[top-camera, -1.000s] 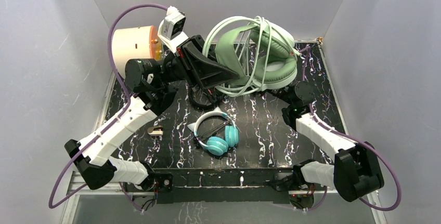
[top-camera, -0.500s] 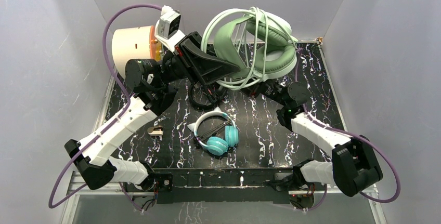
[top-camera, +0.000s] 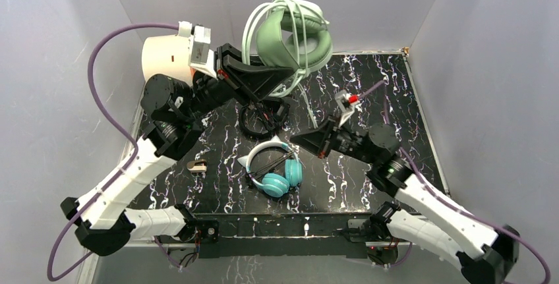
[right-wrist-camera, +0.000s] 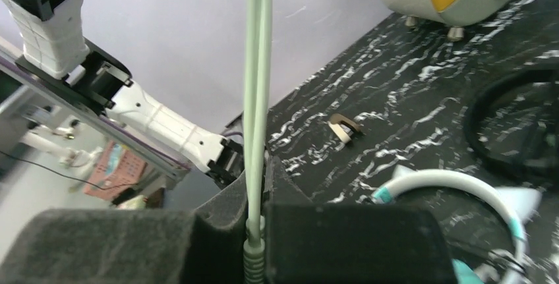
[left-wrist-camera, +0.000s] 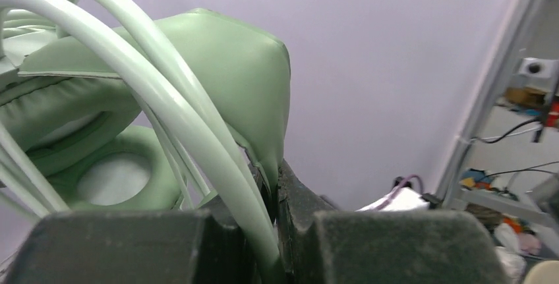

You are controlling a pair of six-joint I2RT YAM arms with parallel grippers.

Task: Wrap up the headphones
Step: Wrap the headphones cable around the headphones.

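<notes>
The left end effector [left-wrist-camera: 277, 188] pinches the pale sage-green padded headphones [top-camera: 290, 37] aloft, the right end effector [right-wrist-camera: 254, 188] pinches their light cable [right-wrist-camera: 256, 66] beneath them, and teal cat-ear headphones [top-camera: 277, 172] lie lower on the black marbled table [top-camera: 376, 86].

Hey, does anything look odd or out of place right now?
Nothing spilled or broken. Only the sage-green headphones stand out: held aloft by the left fingers, with their light cable running straight down into the right fingers.
</notes>
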